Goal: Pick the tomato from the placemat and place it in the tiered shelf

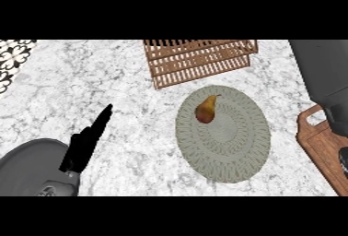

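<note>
Tabletop (pixel 81 73) of pale marbled stone fills the view. On it, well off to the right of the fingers, lies a round woven placemat (pixel 224 138) in grey-green. Beyond the placemat's far edge, up and to the right of the fingertips, stands the tiered shelf (pixel 198 60), made of brown wooden slats. A wooden cutting board (pixel 319 147) shows at the right edge, farther from the fingers than the placemat, with a dark grey object (pixel 319 69) above it in the upper right corner. A patterned black-and-white patch (pixel 14 57) sits in the upper left corner.

The left hand (pixel 85 145) comes in from the lower left on its grey forearm, with its fingers (pixel 102 120) straight and pressed together, pointing up and slightly right, holding nothing and well apart from the placemat.

The fruit (pixel 206 109) on the placemat is pear-shaped, yellow-brown with a red flush, not a tomato. It rests on the placemat's upper left part, to the right of the fingertips and apart from them.
</note>
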Action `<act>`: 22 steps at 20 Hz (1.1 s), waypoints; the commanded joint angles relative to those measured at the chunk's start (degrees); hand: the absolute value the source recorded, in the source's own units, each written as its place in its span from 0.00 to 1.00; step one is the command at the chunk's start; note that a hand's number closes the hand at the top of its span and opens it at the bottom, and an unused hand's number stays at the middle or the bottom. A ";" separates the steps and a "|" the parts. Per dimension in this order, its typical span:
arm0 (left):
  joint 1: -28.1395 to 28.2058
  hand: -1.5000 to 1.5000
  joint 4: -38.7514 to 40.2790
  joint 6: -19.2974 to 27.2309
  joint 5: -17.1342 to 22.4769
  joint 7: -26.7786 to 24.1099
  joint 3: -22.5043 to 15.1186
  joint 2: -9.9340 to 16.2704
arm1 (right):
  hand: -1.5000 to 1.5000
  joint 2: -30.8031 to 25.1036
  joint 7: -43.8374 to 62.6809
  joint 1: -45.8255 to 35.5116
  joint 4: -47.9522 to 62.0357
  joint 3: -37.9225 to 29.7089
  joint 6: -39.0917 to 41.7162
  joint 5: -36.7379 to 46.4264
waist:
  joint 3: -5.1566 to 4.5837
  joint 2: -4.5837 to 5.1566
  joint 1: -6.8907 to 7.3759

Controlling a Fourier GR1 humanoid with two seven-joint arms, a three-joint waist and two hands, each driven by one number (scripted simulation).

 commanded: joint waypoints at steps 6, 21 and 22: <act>0.78 0.50 -1.21 -0.63 -0.58 0.86 -1.02 -0.74 | 1.00 2.59 -6.06 -3.37 15.97 -1.37 -4.05 1.07 | -0.08 0.71 1.64; -1.99 0.50 2.68 -2.53 0.55 -0.04 1.09 -0.39 | 0.00 6.31 -13.73 -4.57 14.25 -29.90 -12.56 -27.46 | -0.06 0.97 0.84; 1.31 0.50 -0.26 -2.13 -0.45 -0.52 0.30 0.65 | 0.00 4.57 -15.29 -3.50 14.31 -30.25 -13.81 -27.26 | -0.01 0.92 1.91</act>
